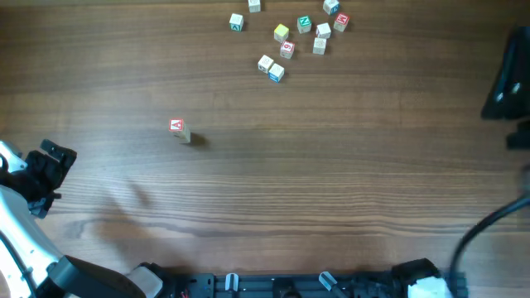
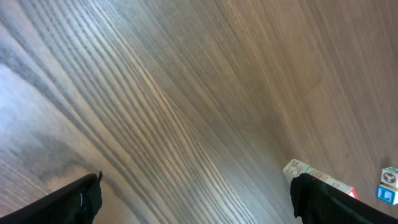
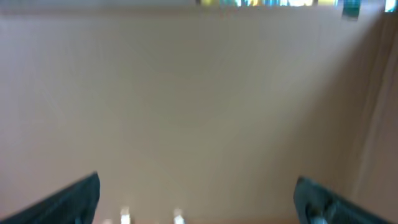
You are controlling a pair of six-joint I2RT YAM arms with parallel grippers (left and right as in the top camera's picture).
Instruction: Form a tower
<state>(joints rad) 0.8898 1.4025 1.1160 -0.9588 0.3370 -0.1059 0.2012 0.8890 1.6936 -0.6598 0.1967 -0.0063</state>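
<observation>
Brown wood-grain table (image 1: pixel 331 182); the short tower of small wooden letter cubes (image 1: pixel 178 129), its top white with a red mark, stands left of centre; loose letter cubes (image 1: pixel 290 41) cluster near the far edge; left gripper (image 2: pixel 197 180) and right gripper (image 3: pixel 196 183) both gape wide, holding nothing.

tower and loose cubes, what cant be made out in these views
- Tower, overhead: too small to count its cubes or read the red mark.
- Right wrist: blurred; coloured streaks at the top edge are unidentifiable.
- Left wrist: pale cube half hidden by a finger of the left pincer.
</observation>
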